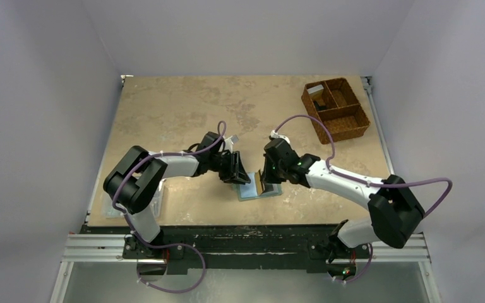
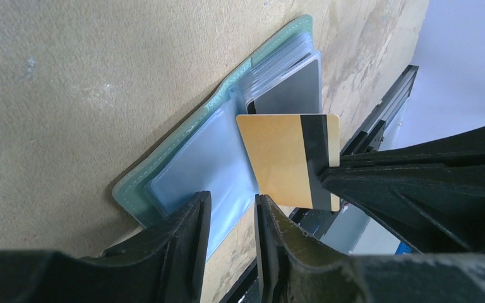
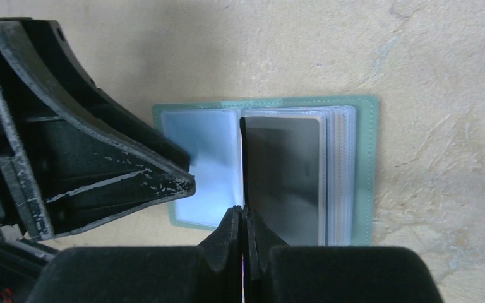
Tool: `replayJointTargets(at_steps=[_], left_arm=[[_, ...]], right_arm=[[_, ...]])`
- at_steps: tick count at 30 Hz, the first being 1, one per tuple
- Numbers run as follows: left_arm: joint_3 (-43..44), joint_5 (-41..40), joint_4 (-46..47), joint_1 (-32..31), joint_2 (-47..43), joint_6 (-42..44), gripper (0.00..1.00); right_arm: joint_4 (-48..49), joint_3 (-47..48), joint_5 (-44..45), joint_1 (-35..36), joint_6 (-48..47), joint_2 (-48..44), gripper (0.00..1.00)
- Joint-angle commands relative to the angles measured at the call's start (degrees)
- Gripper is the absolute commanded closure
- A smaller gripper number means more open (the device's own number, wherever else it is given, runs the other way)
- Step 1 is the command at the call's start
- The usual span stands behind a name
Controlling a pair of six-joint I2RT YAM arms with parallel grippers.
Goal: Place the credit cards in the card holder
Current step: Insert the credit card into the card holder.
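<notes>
The card holder (image 1: 251, 192) lies open on the table, teal with clear blue pockets (image 2: 189, 164). A grey credit card (image 2: 290, 95) sits in its right-hand sleeves (image 3: 284, 177). My right gripper (image 3: 240, 211) is shut on a tan-orange credit card (image 2: 278, 161) with a black stripe. It holds the card on edge over the fold of the holder (image 3: 366, 164). My left gripper (image 2: 232, 199) hovers over the left pocket, its jaws a narrow gap apart with nothing between them. In the top view the two grippers (image 1: 237, 170) (image 1: 268, 180) stand close on either side of the holder.
A brown woven divided basket (image 1: 336, 108) stands at the back right with small items inside. A pale clear box (image 1: 108, 207) lies at the near left, partly under the left arm. The table's front edge runs a short way in front of the holder.
</notes>
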Motion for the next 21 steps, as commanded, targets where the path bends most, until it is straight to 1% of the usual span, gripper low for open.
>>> replayJointTargets(at_steps=[1,3,7,11,18,21], left_arm=[[-0.6,-0.4,2.0,0.1,0.2,-0.1,0.66],[-1.0,-0.7,1.8,0.1,0.3,0.2,0.66],[-1.7,-1.0,1.6,0.1,0.3,0.6,0.69],[-2.0,-1.2,1.6,0.1,0.2,0.7,0.71],[-2.8,-1.4,1.7,0.2,0.2,0.8,0.75],[-2.8,-1.4,1.7,0.2,0.3,0.8,0.76]], right_arm=[[8.6,-4.7,-5.3,-3.2,0.8,-3.7,1.00],[11.3,-6.6,-7.7,-5.4,0.4,-4.8,1.00],[13.0,-7.7,-7.8,-6.9,-1.3,-4.3,1.00],[16.1,-9.5,-8.6,-6.9,-1.6,-3.4,1.00],[18.4,-11.5,-8.6,-6.9,-3.8,-1.6,1.00],[19.4,-12.4,-9.7,-6.9,-3.1,-1.2,1.00]])
